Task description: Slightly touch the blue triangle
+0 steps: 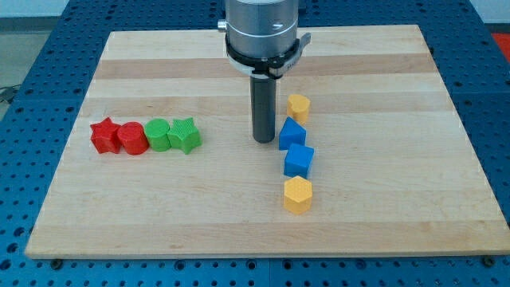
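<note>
My tip (264,140) stands on the wooden board (143,215) just left of a blue block (292,133), with a very small gap or light contact; I cannot tell which. That blue block looks wedge-like, likely the triangle. A second blue block (299,160), cube-like, sits just below it and touches it. A small yellow block (298,105) lies above the blue pair. A yellow hexagon (297,195) lies below them. The four form a column right of centre.
At the view's left a row of touching blocks: a red star (104,135), a red cylinder (131,138), a green cylinder (158,135) and a green star (185,135). The arm's wide body (263,32) hangs over the board's top centre.
</note>
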`<state>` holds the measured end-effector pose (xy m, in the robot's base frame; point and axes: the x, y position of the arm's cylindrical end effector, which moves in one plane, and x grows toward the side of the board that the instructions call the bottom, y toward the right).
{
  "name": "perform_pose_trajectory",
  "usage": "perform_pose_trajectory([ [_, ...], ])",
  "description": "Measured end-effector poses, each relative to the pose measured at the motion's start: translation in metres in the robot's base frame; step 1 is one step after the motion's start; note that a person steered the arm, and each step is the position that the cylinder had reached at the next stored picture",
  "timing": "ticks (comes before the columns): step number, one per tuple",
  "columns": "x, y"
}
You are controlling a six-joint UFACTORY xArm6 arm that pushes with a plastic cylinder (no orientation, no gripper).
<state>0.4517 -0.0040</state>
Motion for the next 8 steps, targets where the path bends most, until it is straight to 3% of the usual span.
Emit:
perform_pose_trajectory([
  [3,0.010,0.016],
  [8,0.010,-0.010],
])
